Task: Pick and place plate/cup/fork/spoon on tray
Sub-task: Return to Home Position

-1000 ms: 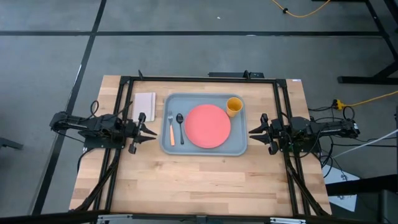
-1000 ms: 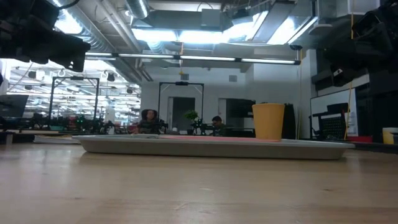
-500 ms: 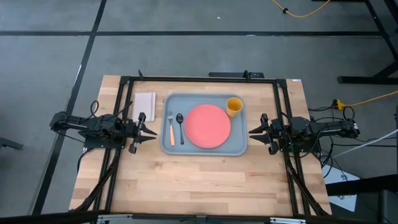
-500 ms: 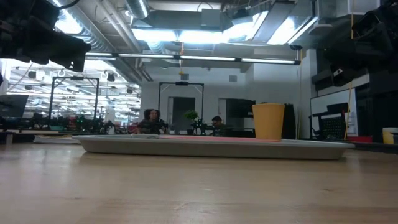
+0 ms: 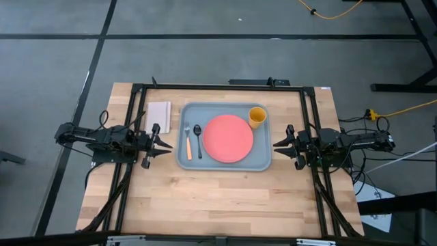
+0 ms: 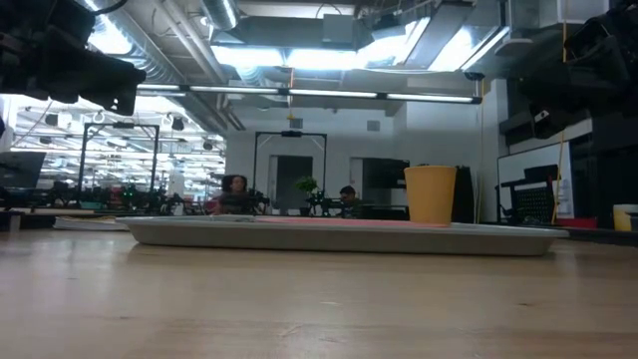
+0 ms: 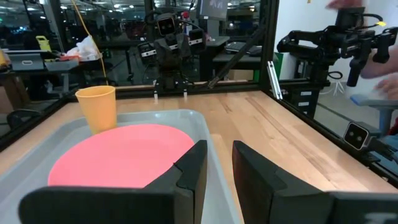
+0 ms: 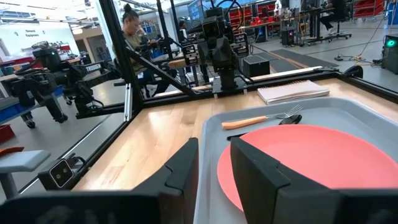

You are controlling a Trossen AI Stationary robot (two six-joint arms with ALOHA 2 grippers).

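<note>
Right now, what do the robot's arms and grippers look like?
The left arm and right arm are dark and jointed, cables looping alongside. The left gripper and right gripper each have two matte black, blocky fingers tapering toward the tips.

Light wooden plank table [image 5: 225,198], jointed strips, smooth satin finish. Large grey-blue rectangular tray [image 5: 263,154], plastic by the look, smooth, matt. Wide round coral-red plate [image 5: 228,138], smooth, faint sheen. Small yellow-orange round cup [image 5: 257,116], matt, plastic-looking. Small fork [image 5: 188,145], bright metal tines, orange handle, matt. Small dark spoon [image 5: 199,142], metallic, dull gloss. Pale rectangular pad [image 5: 158,113], paper-like, layered sheets at the edge, matt.
</note>
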